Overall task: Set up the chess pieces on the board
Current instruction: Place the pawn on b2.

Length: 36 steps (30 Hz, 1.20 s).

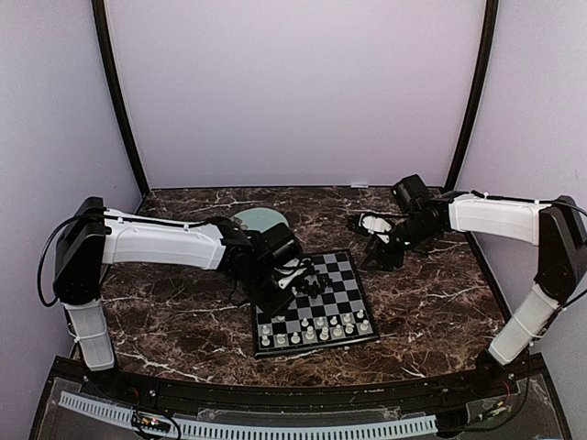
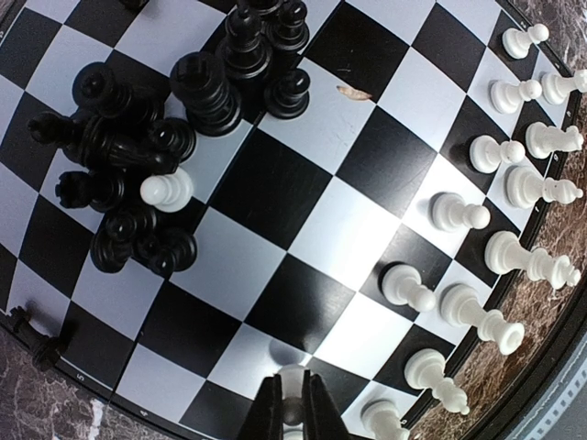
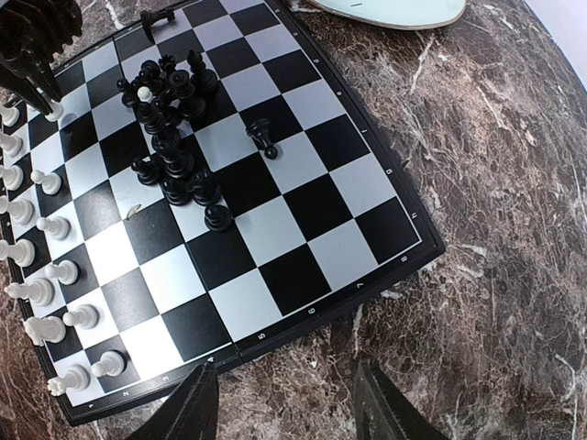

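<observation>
Jaws of the left gripper (image 2: 293,410) are clenched on a cream-white piece, a pawn (image 2: 293,389) by its look, held just above a square one in from the edge of the board (image 2: 303,229). Right beside it run the two rows of white pieces (image 2: 459,213) already stood along that side. The step in hand looks like filling one of the two gaps left in the pawn row. The next move would call for a straight, short lowering, then parting the jaws without nudging the neighbouring white pawn (image 2: 385,423).

The white back row lies close to the fingers, so there is little margin outward. Inward, several bare squares separate the white rows from the heap of black pieces (image 2: 165,119), which has a stray white pawn (image 2: 167,191) lodged in it; that open band is the safe way out.

The right gripper (image 3: 289,403) hangs with its jaws wide apart and empty over the marble table (image 3: 495,229), just off the board's corner and well apart from the heap. The pale green plate (image 3: 394,9) sits beyond the board.
</observation>
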Tool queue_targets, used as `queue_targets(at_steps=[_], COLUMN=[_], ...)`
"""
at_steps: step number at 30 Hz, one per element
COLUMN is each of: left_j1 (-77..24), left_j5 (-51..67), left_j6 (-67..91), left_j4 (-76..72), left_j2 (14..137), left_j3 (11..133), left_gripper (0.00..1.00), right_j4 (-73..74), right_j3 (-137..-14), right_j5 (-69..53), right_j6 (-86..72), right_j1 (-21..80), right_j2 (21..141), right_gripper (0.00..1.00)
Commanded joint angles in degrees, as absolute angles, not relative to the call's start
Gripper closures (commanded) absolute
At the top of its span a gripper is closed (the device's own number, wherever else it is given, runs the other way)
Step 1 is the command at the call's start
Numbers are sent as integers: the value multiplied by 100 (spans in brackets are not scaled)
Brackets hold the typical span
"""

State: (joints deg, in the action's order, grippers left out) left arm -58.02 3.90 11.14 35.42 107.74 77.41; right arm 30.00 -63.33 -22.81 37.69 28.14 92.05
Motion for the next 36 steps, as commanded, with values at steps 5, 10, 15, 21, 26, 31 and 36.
queue_targets(at_steps=[5, 10, 15, 21, 26, 31, 36], left_j1=[-5818, -5818, -5818, -5883, -5921, -5933, -5939], left_j5=[437, 488, 507, 518, 577, 584, 663], left_j6=[1083, 1122, 1142, 1184, 1248, 1283, 1279], left_j4=[3488, 3470, 3465, 3650, 3720, 3638, 3632], left_j2=[10586, 10565, 10603, 10546, 10405, 10413, 10450], left_j3=[7708, 7702, 7682, 7578, 7411, 7319, 7356], left_gripper=[96, 96, 96, 96, 96, 96, 96], right_j4=[2989, 2947, 2969, 2972, 2964, 2987, 2988], right_j3=[-6303, -6262, -6283, -6276, -6276, -6295, -6297], right_j5=[-2255, -2214, -2249, -2261, -2259, -2279, -2281], right_j6=[3788, 3803, 3823, 3832, 3834, 3827, 3833], right_j1=[2856, 2855, 2856, 2856, 2854, 2856, 2856], right_j2=[9072, 9028, 9094, 9090, 9096, 9106, 9110], right_gripper=[47, 46, 47, 47, 46, 46, 46])
